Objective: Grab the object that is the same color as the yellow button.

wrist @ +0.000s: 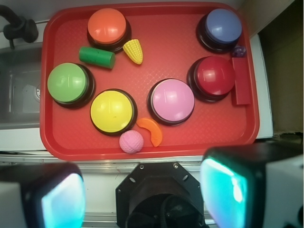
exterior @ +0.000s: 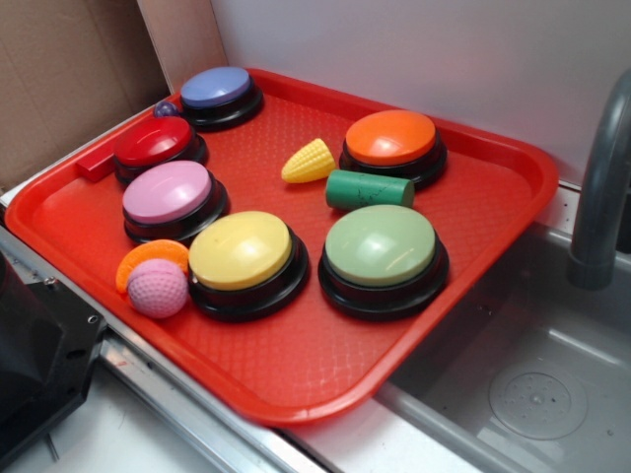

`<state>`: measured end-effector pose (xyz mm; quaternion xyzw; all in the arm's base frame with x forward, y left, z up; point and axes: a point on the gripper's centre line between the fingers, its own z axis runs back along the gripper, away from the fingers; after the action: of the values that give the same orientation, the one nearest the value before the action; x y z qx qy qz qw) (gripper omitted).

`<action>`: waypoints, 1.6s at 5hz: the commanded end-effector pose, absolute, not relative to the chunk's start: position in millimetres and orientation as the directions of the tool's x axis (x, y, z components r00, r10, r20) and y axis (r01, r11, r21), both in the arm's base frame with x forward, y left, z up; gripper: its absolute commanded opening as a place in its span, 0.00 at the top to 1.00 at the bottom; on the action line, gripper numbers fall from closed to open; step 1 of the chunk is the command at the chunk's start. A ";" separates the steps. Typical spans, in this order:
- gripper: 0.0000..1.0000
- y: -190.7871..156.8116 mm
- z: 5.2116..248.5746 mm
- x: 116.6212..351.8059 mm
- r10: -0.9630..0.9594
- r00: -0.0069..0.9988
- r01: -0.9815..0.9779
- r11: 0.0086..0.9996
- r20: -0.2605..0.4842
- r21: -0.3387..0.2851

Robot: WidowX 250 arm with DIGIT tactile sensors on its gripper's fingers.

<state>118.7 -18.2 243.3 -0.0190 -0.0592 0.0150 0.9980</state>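
Wrist view, left to right: light green button (wrist: 67, 83) left side of red tray (wrist: 156, 147), green cylinder (wrist: 97, 56) above it. Yellow button (wrist: 112, 110) lower centre, pink dimpled ball (wrist: 131, 141) and orange slice (wrist: 152, 130) just below. Toy corn cob (wrist: 133, 51) up top, touching orange button (wrist: 107, 27), nothing holding it. Pink button (wrist: 171, 99) centre, red button (wrist: 214, 76) and blue button (wrist: 222, 27) right. Hand (wrist: 142, 194) bottom edge, fingers (wrist: 228, 190) spread wide, empty.
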 end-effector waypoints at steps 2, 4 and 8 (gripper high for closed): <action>0.00 -18.8 233.1 139.2 0.015 0.984 -0.010 1.000 0.178 -0.027; 0.00 -18.1 193.7 186.1 -0.088 0.969 0.081 0.996 0.233 0.037; 0.00 -7.6 94.2 274.2 -0.178 0.931 0.177 0.984 0.319 0.030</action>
<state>267.6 -10.0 84.4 -0.0057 -0.1425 -0.0919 0.9855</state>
